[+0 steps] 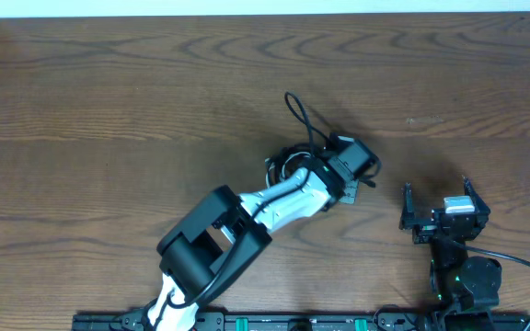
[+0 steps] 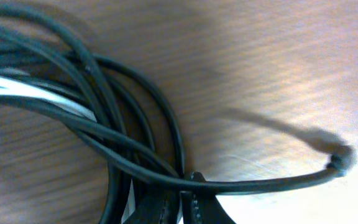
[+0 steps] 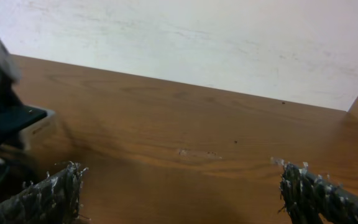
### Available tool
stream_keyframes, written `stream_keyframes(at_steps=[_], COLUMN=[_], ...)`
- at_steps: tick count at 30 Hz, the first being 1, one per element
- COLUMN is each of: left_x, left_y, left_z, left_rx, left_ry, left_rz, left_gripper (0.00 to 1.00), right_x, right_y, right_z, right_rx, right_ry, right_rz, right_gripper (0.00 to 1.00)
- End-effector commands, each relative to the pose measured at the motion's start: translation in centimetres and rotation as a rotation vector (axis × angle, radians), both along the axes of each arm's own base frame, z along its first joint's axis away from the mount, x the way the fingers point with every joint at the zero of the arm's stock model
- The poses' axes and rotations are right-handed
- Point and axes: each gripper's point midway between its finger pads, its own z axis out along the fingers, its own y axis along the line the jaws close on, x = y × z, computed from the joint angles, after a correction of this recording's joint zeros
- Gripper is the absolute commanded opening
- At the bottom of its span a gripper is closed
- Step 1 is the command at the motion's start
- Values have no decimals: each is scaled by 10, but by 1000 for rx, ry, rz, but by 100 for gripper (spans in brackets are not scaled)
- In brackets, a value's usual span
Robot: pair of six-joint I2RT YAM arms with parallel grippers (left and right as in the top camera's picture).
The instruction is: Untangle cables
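Where cables coil, left arm overlaps

The counter in front of me was brown wood with a strong wavy grain, running back to a pale wall at its far edge. A tangle of cables lay on it near the middle, with one thin black loop of my left arm's own cable reaching out past it toward the far side. Seen close from my left wrist, several black cables curved over one another flat on the wood, and a white cable lay among them. One long black cable ran off to the right, ending in a small plug.
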Motion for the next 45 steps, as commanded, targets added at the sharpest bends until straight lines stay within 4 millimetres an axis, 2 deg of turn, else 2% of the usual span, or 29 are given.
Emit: stream_keyframes(at_steps=[1,5,8,9,11,14,18,19,21,22,23,24,26,27,30,33,35,37,38,40,43,45], left_x=[-41,-36,-22,-14,-6,0,-9,-8,1,6,7,3,-11,-15,-22,-23,-16,-6,-6,-14,-24,-21], left_y=[-19,-23,-17,-11,-2,9,12,13,16,20,26,33,37,34,19,12,10,11,11,11,10,7], left_z=[-9,29,68,91,116,142,171,174,170,163,152,140,137,144,183,206,206,198,196,195,212,226], left_rx=[-181,-372,-508,-581,-658,-754,-888,-902,-891,-857,-808,-756,-734,-765,-921,-997,-1010,-996,-986,-964,-974,-1013], left_ry=[269,356,386,401,426,530,760,758,639,561,558,624,788,852,968,1015,936,843,849,978,1177,1151], left_rz=[-176,-196,-160,-130,-84,36,97,80,14,-16,27,139,291,301,172,92,59,60,83,183,245,180], left_gripper=[7,8,7,8,7,8,8,8,8,8,8,8,8,8,7,7,8,8,8,7,7,7], right_x=[0,0,0,0,0,0,0,0,0,0,0,0,0,0,0,0,0,0,0,0,0,0], right_y=[2,2,2,2,2,2,2,2,2,2,2,2,2,2,2,2,2,2,2,2,2,2], right_z=[0,0,0,0,0,0,0,0,0,0,0,0,0,0,0,0,0,0,0,0,0,0], right_rx=[11,11,11,11,11,11,11,11,11,11,11,11,11,11,11,11,11,11,11,11,11,11], right_ry=[0,0,0,0,0,0,0,0,0,0,0,0,0,0,0,0,0,0,0,0,0,0], right_rz=[8,8,8,8,8,8,8,8,8,8,8,8,8,8,8,8,8,8,8,8,8,8], right_gripper=[99,99,99,99,99,99,99,99,99,99,99,99,99,99,99,99,99,99,99,99,99,99])
